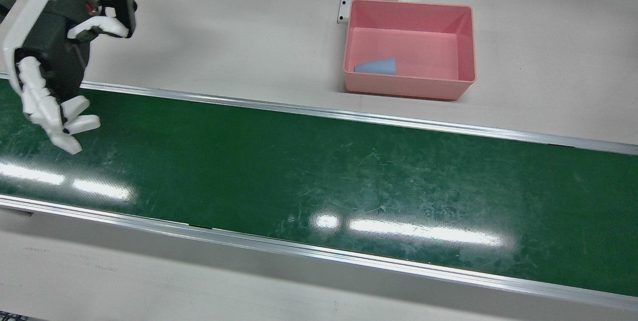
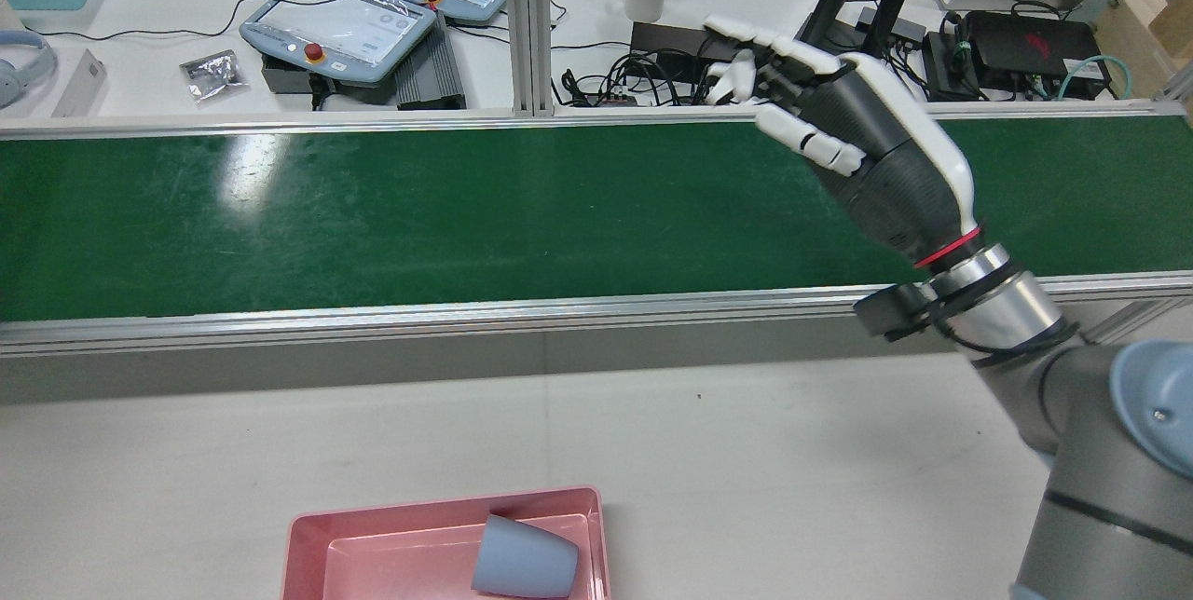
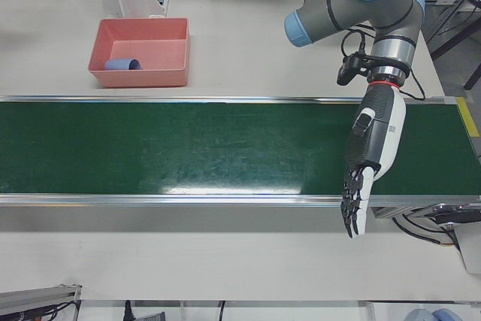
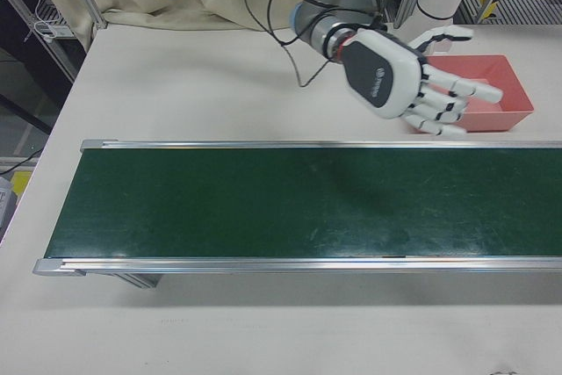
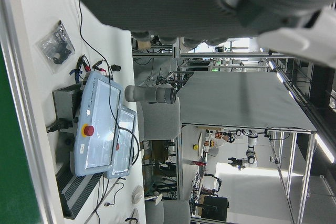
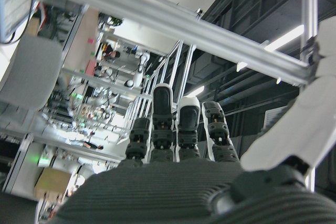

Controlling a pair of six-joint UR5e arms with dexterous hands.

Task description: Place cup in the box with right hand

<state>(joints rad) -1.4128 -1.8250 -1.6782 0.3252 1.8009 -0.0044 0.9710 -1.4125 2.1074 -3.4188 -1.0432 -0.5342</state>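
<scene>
The blue cup [image 1: 376, 66] lies on its side inside the pink box [image 1: 463, 44], so placement looks done; the right robot hand [image 2: 843, 129] hovers empty, fingers apart, over the belt [image 2: 419, 218].

A small pale blue cup [image 1: 376, 66] lies tipped on its side on the floor of the pink box [image 1: 461, 42], not upright. In the front view it sits in the box's lower left corner, close against the wall. The box is a shallow open rectangular tub resting on the pale surface [image 1: 239, 32] beside the green belt.
</scene>
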